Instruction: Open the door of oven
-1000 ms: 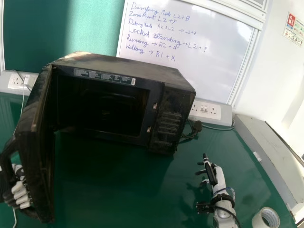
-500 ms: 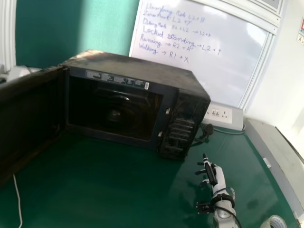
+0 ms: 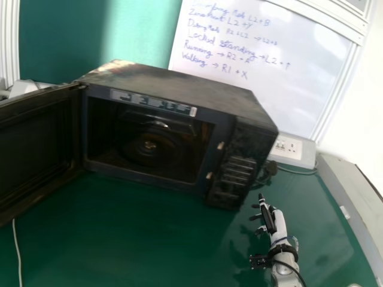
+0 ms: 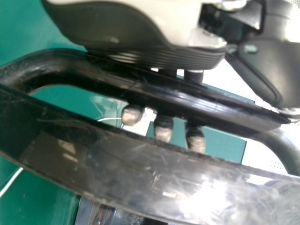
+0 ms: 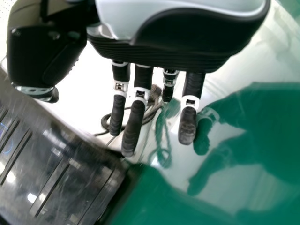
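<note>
The black oven (image 3: 179, 89) stands on the green table, its door (image 3: 36, 149) swung wide to the head view's left and the cavity exposed. In the left wrist view my left hand (image 4: 140, 28) is at the door's handle (image 4: 187, 96), with its fingers curled round the bar and the tips showing between bar and door (image 4: 140, 164). My right hand (image 3: 271, 220) is right of the oven's front corner in the head view, apart from it. The right hand (image 5: 178, 37) has straight fingers in the right wrist view, beside the oven's control panel (image 5: 56, 173).
A whiteboard (image 3: 251, 66) stands behind the oven. A socket strip (image 3: 293, 149) and a cable (image 3: 266, 173) lie to its right, with a grey box (image 3: 353, 197) along the table's right side. A white cord (image 3: 17, 251) runs across the green table (image 3: 149, 239) at the left.
The door has swung farther outward to the left, and the left hand has left the head view with it. The head view has turned left. The right hand looks nearly unmoved.
</note>
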`<state>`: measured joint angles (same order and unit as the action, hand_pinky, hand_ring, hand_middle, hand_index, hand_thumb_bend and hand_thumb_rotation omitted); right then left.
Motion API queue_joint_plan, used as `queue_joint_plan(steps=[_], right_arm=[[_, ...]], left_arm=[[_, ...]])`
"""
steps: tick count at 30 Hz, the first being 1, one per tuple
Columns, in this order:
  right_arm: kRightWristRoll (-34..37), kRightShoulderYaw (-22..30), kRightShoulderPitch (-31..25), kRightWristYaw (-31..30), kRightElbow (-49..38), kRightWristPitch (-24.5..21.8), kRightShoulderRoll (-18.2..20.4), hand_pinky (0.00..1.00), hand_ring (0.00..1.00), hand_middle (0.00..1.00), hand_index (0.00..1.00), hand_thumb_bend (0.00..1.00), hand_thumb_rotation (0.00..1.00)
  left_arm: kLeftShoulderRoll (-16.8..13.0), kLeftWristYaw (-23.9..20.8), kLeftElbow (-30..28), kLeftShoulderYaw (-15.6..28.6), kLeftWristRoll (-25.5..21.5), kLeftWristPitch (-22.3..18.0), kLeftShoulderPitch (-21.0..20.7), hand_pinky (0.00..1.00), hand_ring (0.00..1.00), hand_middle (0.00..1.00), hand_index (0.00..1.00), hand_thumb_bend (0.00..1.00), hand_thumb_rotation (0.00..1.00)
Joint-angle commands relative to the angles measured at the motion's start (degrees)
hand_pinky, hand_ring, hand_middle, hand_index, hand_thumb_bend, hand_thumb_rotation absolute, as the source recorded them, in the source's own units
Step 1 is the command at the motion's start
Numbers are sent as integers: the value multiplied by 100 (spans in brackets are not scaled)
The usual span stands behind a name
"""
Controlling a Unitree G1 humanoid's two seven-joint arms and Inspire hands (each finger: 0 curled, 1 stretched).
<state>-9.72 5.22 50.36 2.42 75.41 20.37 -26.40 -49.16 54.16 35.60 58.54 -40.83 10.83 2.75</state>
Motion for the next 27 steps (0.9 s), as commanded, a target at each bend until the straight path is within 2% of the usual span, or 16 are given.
queue_joint_plan(steps=[1,3,5,10,12,14,16,17,19,21,24,27], right_arm=[[-24,-4,-39,17,44,14,-56,20,24,36,61,74,80],[-59,-34,-31,59,51,-27,-61,20,24,36,61,75,81],[-52,-35,-24,59,51,-37,-53,20,24,36,61,75,82],[-32,-30,-28,45,46,-3,-46,20,23,35,60,75,81],[-10,-12,-28,19,48,-11,-45,21,24,35,60,74,81],[30,22,-23,-20,47,-4,-36,21,23,35,61,74,80],[10,9,-27,1,51,10,-39,20,23,36,60,74,80],[0,3,-28,16,53,9,-39,20,23,36,61,74,80],[-4,2,-26,28,55,-15,-39,19,23,36,61,74,80],[-23,-13,-23,44,61,-47,-45,19,23,36,61,74,81],[12,17,-27,2,62,-59,-42,20,23,36,61,75,81],[15,17,-21,-16,56,-45,-46,20,23,36,61,75,80]], left_arm=[[-225,-195,166,396,-340,-99,-294,1,2,3,4,65,60],[-148,-225,314,375,-295,-311,-431,1,3,4,5,65,63],[-66,-367,446,355,-210,-552,-566,3,5,8,10,69,65],[-70,-141,1113,340,-184,-951,-899,13,18,26,32,76,73],[-104,-28,1410,298,-192,-1149,-1033,17,24,34,40,80,73],[-57,-26,1566,234,-282,-1074,-1203,20,28,38,42,81,72],[-29,88,1798,125,-311,-1023,-1347,26,37,44,44,81,73],[2,38,1867,46,-256,-1084,-1386,28,42,48,46,81,75],[104,-233,1782,-144,-71,-1242,-1367,32,52,58,50,86,81],[188,-321,1684,-254,-5,-1325,-1340,40,61,66,54,90,85],[236,-357,1711,-285,-88,-1204,-1370,44,65,75,59,93,83],[246,-218,1675,-337,-163,-1031,-1377,50,68,77,62,92,84]])
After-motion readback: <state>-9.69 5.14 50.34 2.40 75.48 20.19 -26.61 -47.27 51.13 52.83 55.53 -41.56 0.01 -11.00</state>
